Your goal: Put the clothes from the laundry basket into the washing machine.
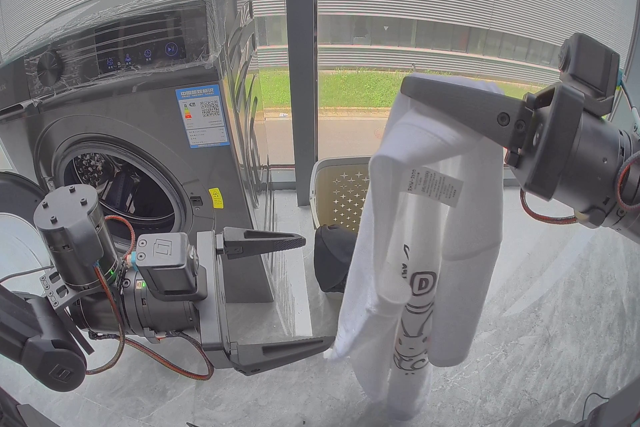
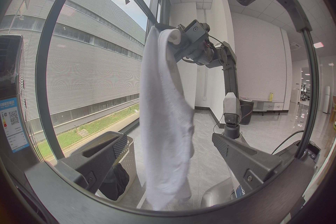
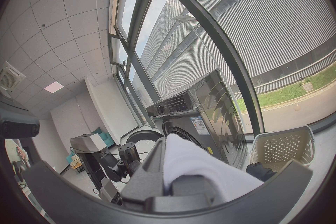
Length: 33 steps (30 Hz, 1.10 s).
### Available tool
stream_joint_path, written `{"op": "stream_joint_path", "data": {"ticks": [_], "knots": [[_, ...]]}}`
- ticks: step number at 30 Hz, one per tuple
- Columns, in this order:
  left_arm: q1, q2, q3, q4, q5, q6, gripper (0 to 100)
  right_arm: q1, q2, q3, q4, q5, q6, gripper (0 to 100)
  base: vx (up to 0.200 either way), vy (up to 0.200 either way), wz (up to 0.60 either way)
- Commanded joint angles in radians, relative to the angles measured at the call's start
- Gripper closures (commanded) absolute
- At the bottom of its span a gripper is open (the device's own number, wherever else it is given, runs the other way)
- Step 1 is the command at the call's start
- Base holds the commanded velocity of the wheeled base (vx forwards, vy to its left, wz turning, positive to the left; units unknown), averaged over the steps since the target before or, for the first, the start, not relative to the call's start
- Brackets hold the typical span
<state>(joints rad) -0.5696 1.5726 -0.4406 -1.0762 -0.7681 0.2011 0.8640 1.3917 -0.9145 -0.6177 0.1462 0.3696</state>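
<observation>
My right gripper (image 1: 433, 98) is raised at the right, shut on a white shirt (image 1: 420, 235) that hangs down in long folds with a printed figure and a label. In the left wrist view the white shirt (image 2: 164, 119) dangles from the right gripper (image 2: 175, 39). My left gripper (image 1: 300, 295) is open, low beside the shirt's lower part, one finger above and one below. The grey washing machine (image 1: 200, 181) stands at the left with its drum (image 1: 123, 188) exposed. The pale laundry basket (image 1: 340, 188) sits by the window with a dark garment (image 1: 333, 258) in it.
The washer's round door (image 1: 13, 201) is swung open at the far left. A window pillar (image 1: 300, 48) rises between the machine and the basket. Grey tiled floor (image 1: 547, 315) spreads out to the right.
</observation>
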Motion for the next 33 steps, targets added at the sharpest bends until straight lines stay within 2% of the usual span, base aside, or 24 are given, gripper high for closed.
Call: {"op": "stream_joint_path", "data": {"ticks": [1, 11, 16, 21, 33], "knots": [[-0.007, -0.003, -0.001, -0.001, 0.000, 0.000, 0, -0.010, 0.015, -0.003, -0.001, -0.011, -0.001, 100, 0.000, 0.000, 0.00], [-0.036, 0.017, -0.007, 0.002, 0.004, 0.000, 0, -0.010, 0.038, -0.037, 0.003, -0.022, -0.001, 100, 0.000, 0.000, 0.00], [0.037, 0.096, -0.056, -0.010, 0.056, 0.003, 0, 0.058, 0.029, -0.040, 0.003, -0.013, 0.014, 100, 0.000, 0.000, 0.00], [0.062, 0.139, -0.119, -0.059, 0.061, 0.003, 0, 0.109, 0.015, -0.038, 0.003, -0.013, 0.034, 100, 0.000, 0.000, 0.00], [0.053, 0.141, -0.121, -0.062, 0.052, 0.000, 0, 0.110, 0.015, -0.044, 0.003, -0.013, 0.034, 100, 0.000, 0.000, 0.00]]}}
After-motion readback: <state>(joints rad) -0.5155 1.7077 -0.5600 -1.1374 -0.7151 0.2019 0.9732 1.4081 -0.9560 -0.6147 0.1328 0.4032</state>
